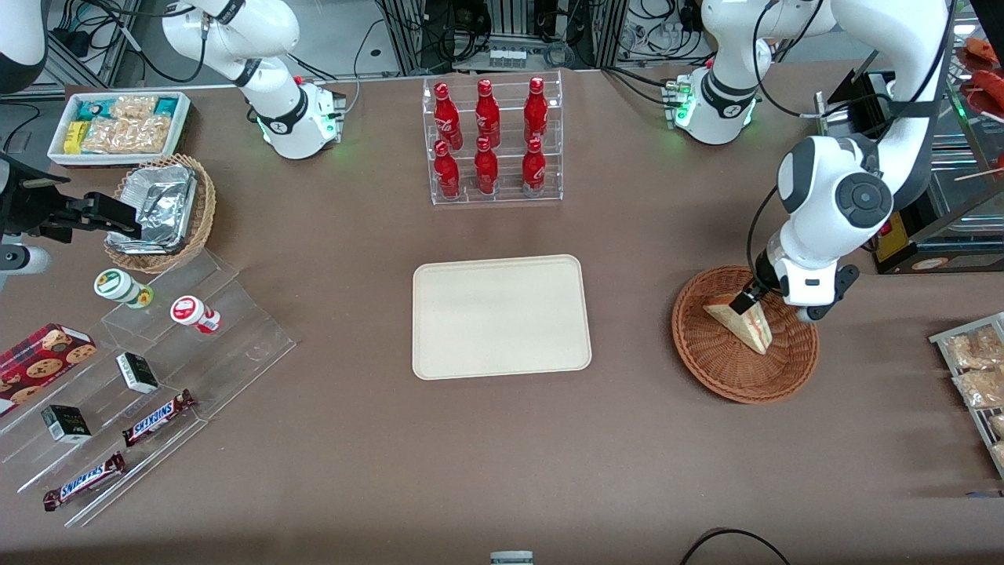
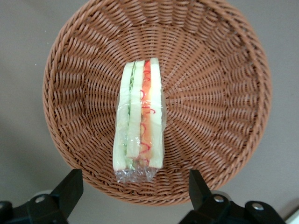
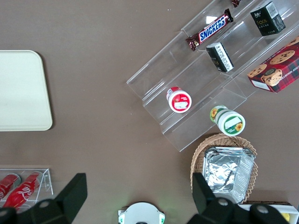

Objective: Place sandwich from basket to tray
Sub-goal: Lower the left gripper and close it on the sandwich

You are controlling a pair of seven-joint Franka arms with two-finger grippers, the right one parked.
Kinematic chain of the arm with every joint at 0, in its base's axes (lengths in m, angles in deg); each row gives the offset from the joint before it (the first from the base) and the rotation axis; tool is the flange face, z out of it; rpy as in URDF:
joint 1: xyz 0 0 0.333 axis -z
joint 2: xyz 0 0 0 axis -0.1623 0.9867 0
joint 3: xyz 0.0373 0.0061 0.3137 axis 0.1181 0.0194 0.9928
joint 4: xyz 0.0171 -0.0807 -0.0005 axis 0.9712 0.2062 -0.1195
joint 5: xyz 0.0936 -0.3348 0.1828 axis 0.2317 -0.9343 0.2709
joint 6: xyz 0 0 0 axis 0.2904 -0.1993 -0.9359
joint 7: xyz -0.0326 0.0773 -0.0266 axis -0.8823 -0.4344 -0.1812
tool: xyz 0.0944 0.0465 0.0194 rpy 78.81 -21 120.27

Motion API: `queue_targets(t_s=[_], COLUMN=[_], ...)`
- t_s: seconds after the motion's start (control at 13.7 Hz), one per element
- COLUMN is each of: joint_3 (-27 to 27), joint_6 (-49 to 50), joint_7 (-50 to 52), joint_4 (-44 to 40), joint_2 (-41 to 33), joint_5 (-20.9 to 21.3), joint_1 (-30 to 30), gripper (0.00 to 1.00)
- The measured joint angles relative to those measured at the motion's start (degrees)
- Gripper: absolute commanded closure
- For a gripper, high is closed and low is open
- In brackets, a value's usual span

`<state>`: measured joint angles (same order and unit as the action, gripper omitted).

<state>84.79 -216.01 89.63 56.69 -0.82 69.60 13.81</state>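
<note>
The sandwich (image 1: 745, 323) (image 2: 140, 116), a clear-wrapped wedge of white bread with red and green filling, stands on edge in the round reddish-brown wicker basket (image 1: 710, 369) (image 2: 219, 93) toward the working arm's end of the table. My left gripper (image 1: 776, 308) (image 2: 133, 179) hangs open just above the basket, over its rim farther from the front camera. Its two black fingers (image 2: 70, 186) stand wide apart on either side of the sandwich's end, touching nothing. The cream tray (image 1: 502, 318) (image 3: 21, 88) lies bare at the table's middle.
A clear rack of red bottles (image 1: 494, 141) stands farther from the front camera than the tray. Toward the parked arm's end are a foil-filled tan basket (image 1: 161, 212), a white snack bin (image 1: 118, 125) and acrylic steps with snacks (image 1: 157, 369). Bagged snacks (image 1: 976, 369) lie beside the wicker basket.
</note>
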Motion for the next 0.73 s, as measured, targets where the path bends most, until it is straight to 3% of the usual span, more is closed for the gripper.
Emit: queue_targets(t_s=[0.51,0.59,0.73], joint_3=[0.53,0.53,0.55], joint_6=[-4.55,-5.21,-5.48], joint_7=[0.04,0.04,0.06], joint_4=[0.03,0.03,0.03], joint_2=[5.04,5.63,6.65], joint_5=[0.00,0.00,0.00], joint_1=[-0.23,-0.23,-0.23], gripper=[0.02,0.11,0.67])
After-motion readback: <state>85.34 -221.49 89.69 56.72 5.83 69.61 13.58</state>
